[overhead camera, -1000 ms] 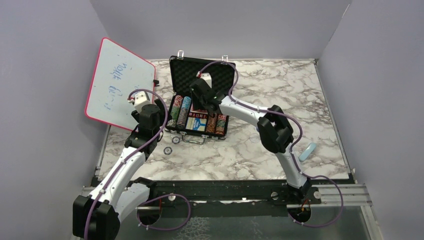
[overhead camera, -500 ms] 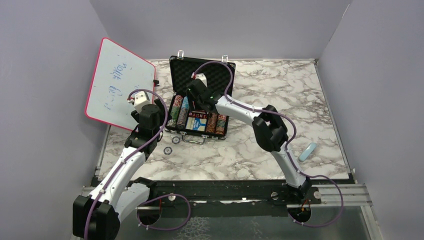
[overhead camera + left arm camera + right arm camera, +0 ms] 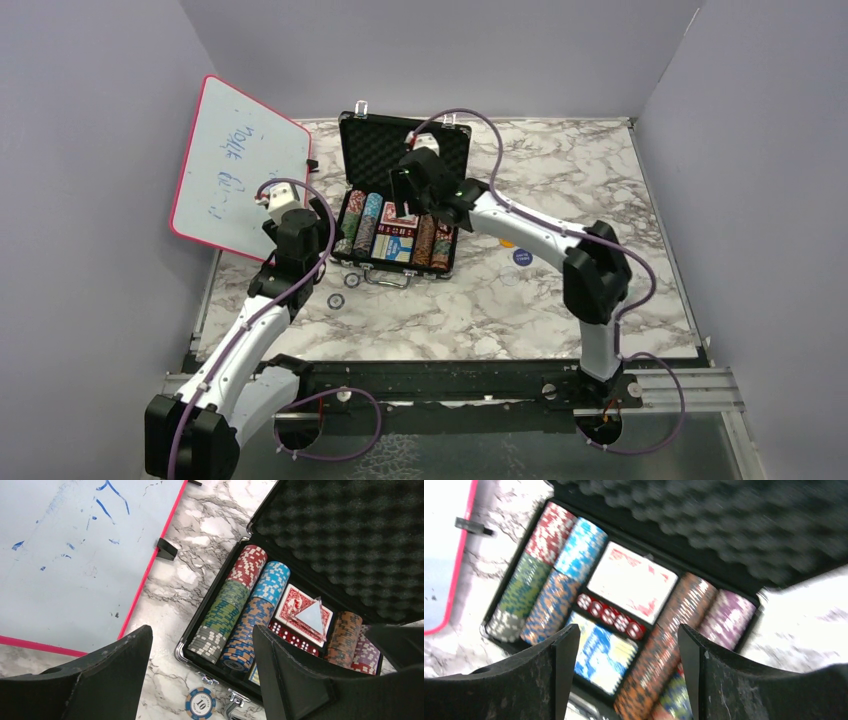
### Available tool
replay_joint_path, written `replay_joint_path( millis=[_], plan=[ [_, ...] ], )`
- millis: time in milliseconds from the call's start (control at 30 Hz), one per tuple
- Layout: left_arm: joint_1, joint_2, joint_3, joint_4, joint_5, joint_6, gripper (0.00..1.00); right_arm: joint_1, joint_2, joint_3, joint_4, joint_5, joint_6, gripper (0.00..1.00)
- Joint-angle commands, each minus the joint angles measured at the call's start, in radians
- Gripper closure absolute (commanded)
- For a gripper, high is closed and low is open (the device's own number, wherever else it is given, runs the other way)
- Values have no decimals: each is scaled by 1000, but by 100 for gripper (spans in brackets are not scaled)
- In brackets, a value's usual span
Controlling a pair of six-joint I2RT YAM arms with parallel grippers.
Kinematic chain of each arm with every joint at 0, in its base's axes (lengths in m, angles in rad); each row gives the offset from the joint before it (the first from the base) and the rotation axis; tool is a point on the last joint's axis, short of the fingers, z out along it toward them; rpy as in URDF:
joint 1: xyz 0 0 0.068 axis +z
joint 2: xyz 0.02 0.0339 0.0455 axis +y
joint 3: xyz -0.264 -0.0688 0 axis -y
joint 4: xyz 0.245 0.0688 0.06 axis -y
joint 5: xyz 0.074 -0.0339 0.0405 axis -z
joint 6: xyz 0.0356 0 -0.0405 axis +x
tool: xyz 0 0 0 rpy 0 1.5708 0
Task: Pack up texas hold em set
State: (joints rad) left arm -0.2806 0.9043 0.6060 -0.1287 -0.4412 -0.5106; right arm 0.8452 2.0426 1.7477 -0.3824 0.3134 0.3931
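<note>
An open black briefcase [image 3: 375, 150] sits toward 12 o'clock on the marble surface [image 3: 600, 170]. Its lid is raised and the foam lining shows.

The right pincer [image 3: 628, 630] hangs over the tray with its fingers spread wide and nothing between them. The red card deck [image 3: 631, 587] and a row of red dice [image 3: 610, 614] lie straight below the gap. The left pincer [image 3: 200, 630] hovers at 8 o'clock of the case, just outside its left wall. It too is spread wide and empty.

Inside the tray are four rows of striped poker chips [image 3: 225, 610], two on the left and two on the right. Between them lie two decks, the red one and a blue card deck [image 3: 601, 655], with the single row of dice between the decks. There are five dice.

On the surface, two loose chips [image 3: 336, 300] lie at 7 o'clock of the case, near its handle [image 3: 385, 278]. One orange button [image 3: 507, 243] and one blue button [image 3: 522, 257] lie close together at 4 o'clock of the case. One pink-framed whiteboard [image 3: 235, 170] leans at 9 o'clock.

Compared with a second ago, the right arm's elbow has swung out toward 3 o'clock, uncovering the two buttons it hid before. Its pincer has shifted slightly toward the lid and opened wider. The left arm has not moved.
</note>
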Motion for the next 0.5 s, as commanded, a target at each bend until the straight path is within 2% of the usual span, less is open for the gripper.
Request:
replay_joint_path(
  millis=[0,200,367,467],
  plan=[
    [6,-30,-7,37,38,15,24,-7,-208,-219,20,101,35,26],
    [6,-39,-17,44,47,15,24,-80,-457,-568,-55,176,140,26],
    [7,-40,-21,47,54,13,24,-166,-544,-780,-93,163,239,21],
    [7,-35,-24,50,63,9,24,-227,-550,-859,-72,80,269,18]
  ],
)
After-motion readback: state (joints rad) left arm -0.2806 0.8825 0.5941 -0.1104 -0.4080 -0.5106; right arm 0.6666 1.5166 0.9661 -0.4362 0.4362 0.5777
